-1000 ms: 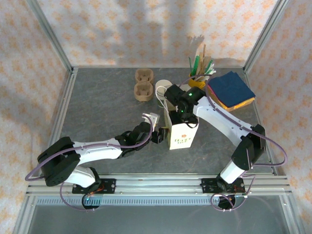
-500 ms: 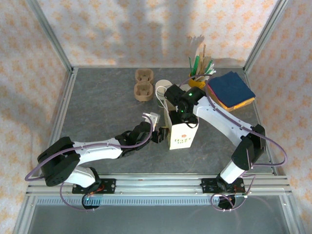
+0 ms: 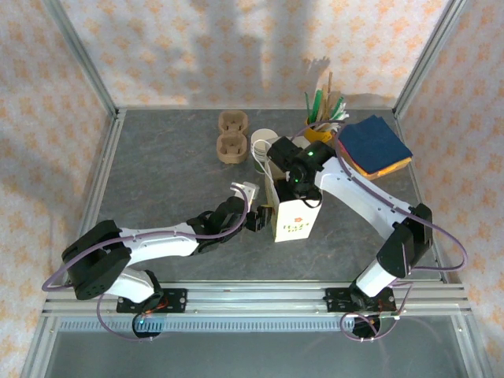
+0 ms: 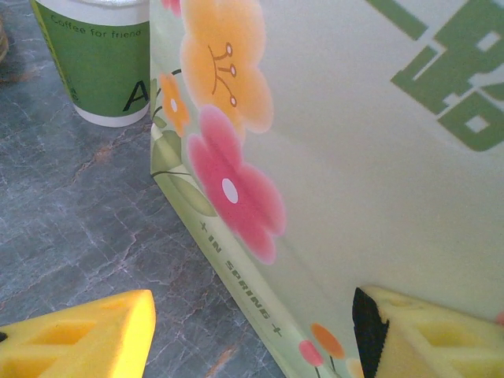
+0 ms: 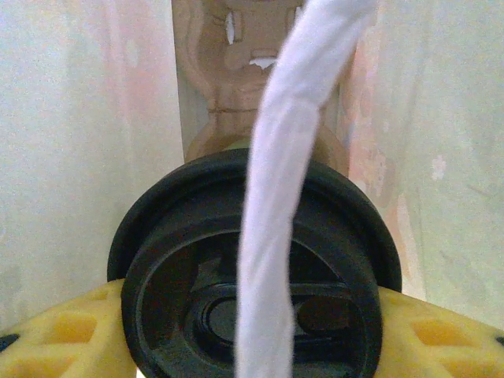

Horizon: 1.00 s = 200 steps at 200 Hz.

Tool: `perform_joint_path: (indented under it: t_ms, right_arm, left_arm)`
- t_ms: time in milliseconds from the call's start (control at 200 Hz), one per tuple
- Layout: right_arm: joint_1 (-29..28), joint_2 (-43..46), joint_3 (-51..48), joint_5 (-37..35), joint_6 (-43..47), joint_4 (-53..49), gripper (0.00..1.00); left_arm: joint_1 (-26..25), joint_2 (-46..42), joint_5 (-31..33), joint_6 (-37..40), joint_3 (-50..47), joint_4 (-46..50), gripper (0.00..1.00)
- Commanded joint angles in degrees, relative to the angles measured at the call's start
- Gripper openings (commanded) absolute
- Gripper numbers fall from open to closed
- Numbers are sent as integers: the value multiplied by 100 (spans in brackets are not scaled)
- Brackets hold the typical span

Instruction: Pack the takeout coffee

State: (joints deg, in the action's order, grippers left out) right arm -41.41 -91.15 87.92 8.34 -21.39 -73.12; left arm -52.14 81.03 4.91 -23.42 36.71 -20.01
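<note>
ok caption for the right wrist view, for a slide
Right gripper holds the takeout coffee inside the paper bag, white handle crossing in front.

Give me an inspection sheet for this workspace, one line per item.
Surface: grey stone-look table; no spills seen.
Job's things: takeout coffee, black lid on, inside the upright paper bag; a pulp carrier lies deeper in the bag; the bag handle crosses in front of the lid.
Clutter: spare pulp carriers, cup stack, stirrer pot and napkin stack, all behind the bag.
Hands: left hand open, beside the bag's left side; right hand inside the bag, closed on the cup under its lid.
Cables: purple cables run along both arms; no snag seen.
Surroundings: aluminium frame, patterned walls.
</note>
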Motion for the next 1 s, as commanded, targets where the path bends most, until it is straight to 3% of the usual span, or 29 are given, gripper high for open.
perform_joint_path:
  t_ms: [0,996]
  right_arm:
    - [41,129,-64,-183,-20,-174,40]
    - [63,183,-214,-151,53,-141,40]
  left_arm:
    - [-50,56,122,118,133,-62,69]
    - [-45,70,251,57,147,41,69]
